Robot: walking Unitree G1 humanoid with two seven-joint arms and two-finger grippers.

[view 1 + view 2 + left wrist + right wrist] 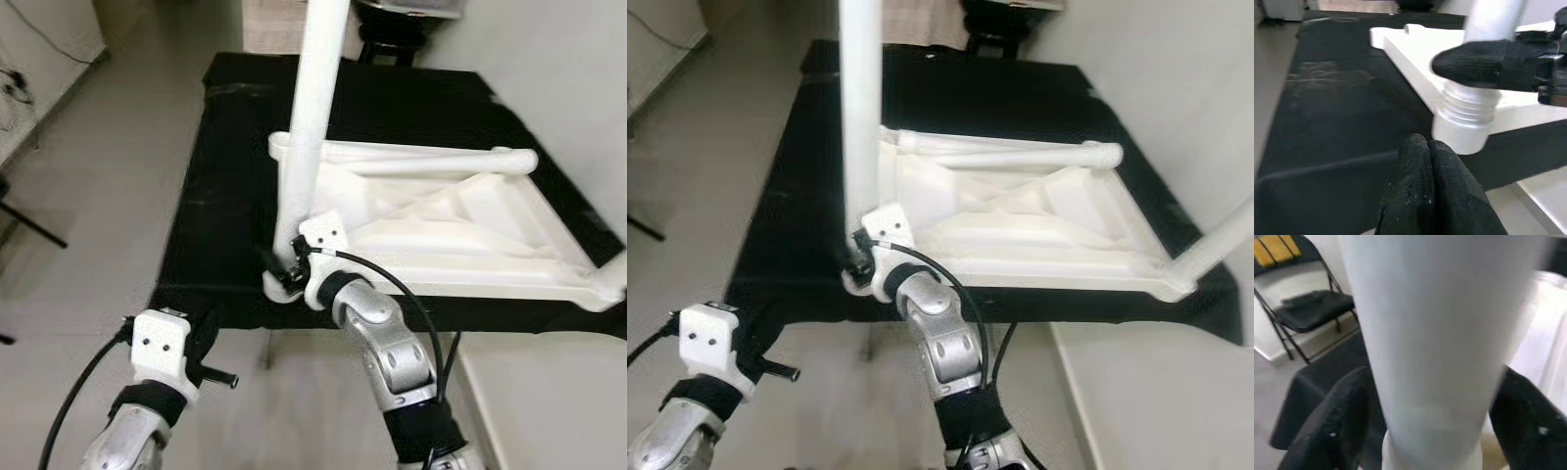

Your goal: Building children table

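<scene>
Upright table leg [312, 127] cut off by the top edge; its threaded base blurred in the left wrist view; tabletop [460, 220] corner cropped at right.

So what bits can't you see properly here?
- Top of the upright white leg: cut off by the top edge, eye views.
- Leg's threaded joint: half hidden by the right gripper.
- Tabletop's near right corner: cut off by the edge, left eye view.
- Right wrist view: blurred.

One white upturned tabletop frame [460, 230] lies on one black-covered table [225, 196], with three white legs: one upright at the near left [312, 117], one lying along the far edge [431, 162], and one at the near right corner [1220, 245].
</scene>
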